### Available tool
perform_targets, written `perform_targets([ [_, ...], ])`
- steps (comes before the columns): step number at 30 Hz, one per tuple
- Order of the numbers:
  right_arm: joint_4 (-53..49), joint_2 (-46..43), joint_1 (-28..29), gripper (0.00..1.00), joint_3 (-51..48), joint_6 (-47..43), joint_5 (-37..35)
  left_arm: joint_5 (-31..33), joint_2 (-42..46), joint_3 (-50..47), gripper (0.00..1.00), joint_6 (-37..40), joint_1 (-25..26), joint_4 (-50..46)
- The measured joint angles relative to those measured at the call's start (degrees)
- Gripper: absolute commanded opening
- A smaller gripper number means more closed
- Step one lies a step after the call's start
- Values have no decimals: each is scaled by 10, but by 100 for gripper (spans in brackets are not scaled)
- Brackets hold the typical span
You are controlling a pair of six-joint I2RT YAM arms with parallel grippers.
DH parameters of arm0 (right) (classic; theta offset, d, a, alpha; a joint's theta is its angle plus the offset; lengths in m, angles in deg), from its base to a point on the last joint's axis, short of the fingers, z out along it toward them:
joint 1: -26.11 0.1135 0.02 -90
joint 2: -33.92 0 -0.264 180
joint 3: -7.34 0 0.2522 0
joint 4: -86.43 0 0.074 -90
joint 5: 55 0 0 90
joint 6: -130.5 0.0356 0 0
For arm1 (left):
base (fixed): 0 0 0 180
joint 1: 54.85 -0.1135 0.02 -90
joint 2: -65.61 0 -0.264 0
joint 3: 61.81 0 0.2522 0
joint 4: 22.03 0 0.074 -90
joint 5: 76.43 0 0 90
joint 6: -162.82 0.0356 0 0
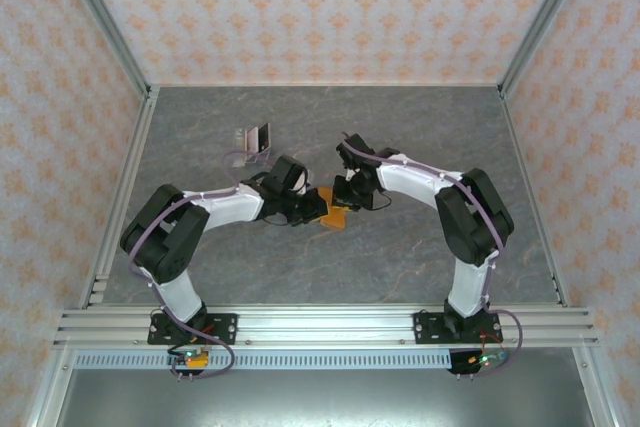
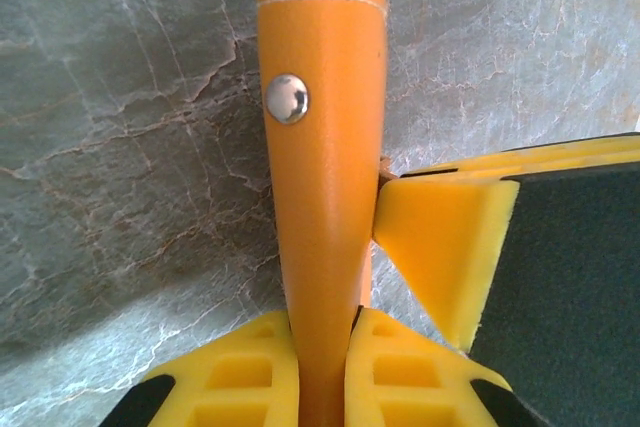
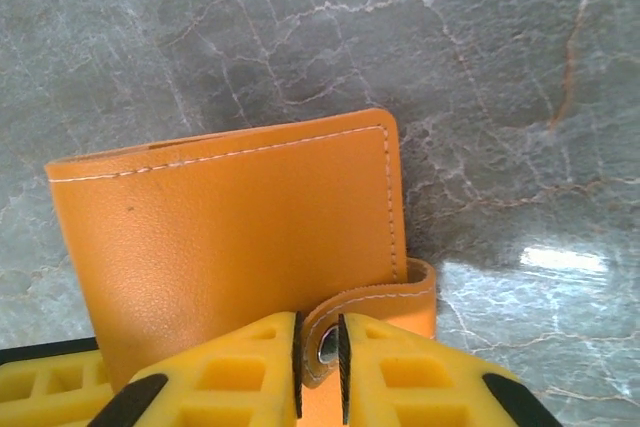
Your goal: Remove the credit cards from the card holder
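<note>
Gripping the holder at mid-table, my left claw clamps its edge while my right claw pinches its snap tab. A clear rack stands back-left; any cards inside the holder I cannot see, so opening and emptying probably remain.

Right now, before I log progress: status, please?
Left gripper shut on holder. Right gripper shut on its snap tab. Holder folded, tab unsnapped. A clear rack stands back left; nothing blocking.

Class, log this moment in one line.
left gripper: clamps card holder | right gripper: closed on snap strap | credit cards: none seen lying on table
</note>
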Motion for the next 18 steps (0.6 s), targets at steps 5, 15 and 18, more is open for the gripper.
perform_targets([
  [5,-44,-3,-6,17,-5,0,-59,5,10,-6,0,0,-17,-1],
  [15,-63,-3,-7,26,-5,-12,-58,13,10,-6,27,-3,-19,-6],
  [18,-53,-3,-7,26,-2,-12,-43,28,10,-5,49,-5,-19,-23],
])
